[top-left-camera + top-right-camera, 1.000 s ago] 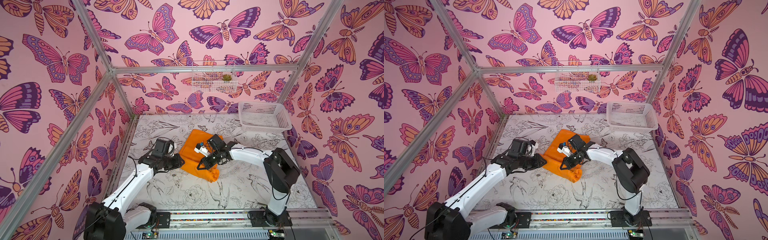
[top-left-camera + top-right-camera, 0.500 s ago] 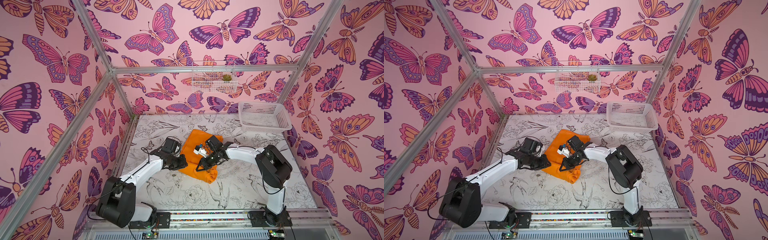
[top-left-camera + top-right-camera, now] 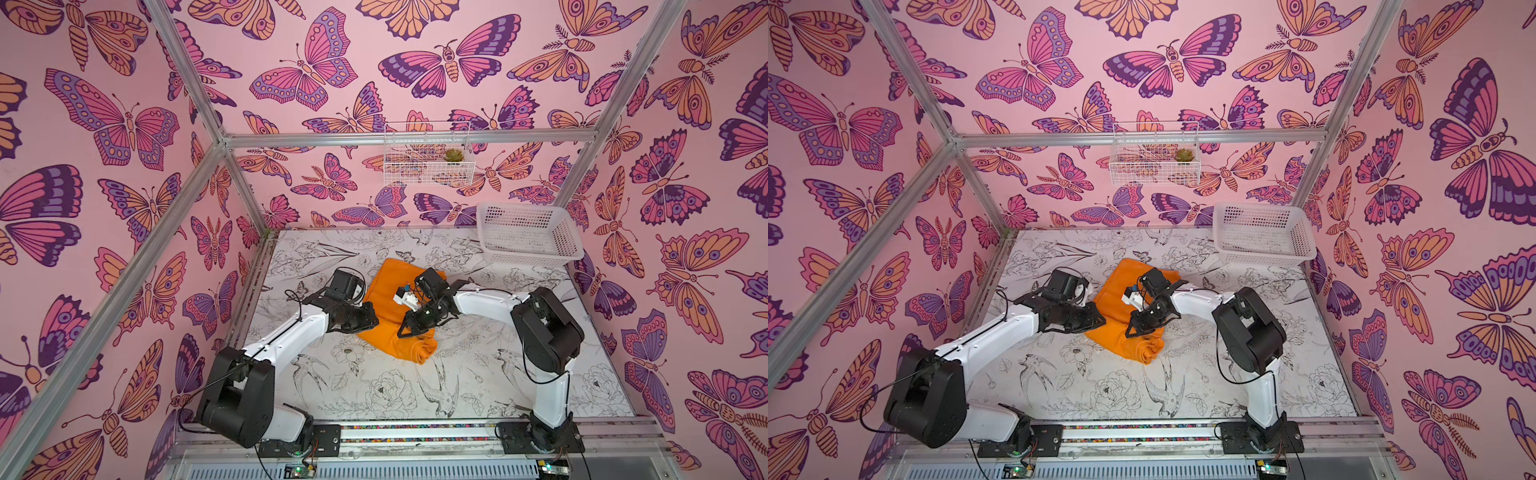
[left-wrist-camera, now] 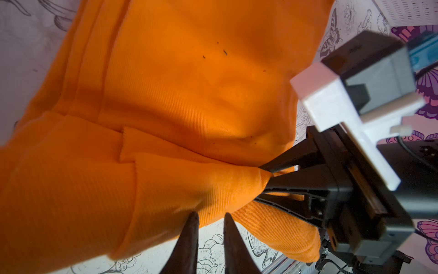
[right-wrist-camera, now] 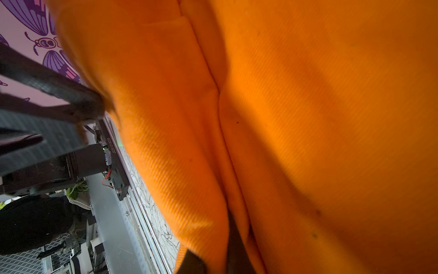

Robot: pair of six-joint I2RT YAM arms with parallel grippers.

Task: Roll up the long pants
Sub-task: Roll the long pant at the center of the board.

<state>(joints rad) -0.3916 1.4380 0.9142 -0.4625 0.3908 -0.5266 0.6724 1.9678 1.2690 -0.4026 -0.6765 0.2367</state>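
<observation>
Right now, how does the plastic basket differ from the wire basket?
The plastic basket sits on the table; the wire basket hangs on the back wall. The plastic basket looks empty; the wire basket holds a small plant. Both are white.

The long pants [image 5: 308, 118] fill nearly the whole view, bright orange ribbed cloth with a deep fold down the middle; the right claw [image 5: 213, 258] has cloth pinched between its dark fingers; the left claw [image 5: 96, 106] touches the cloth's border with its tips, beside the flower-sketched worktop [image 5: 166, 234].
</observation>
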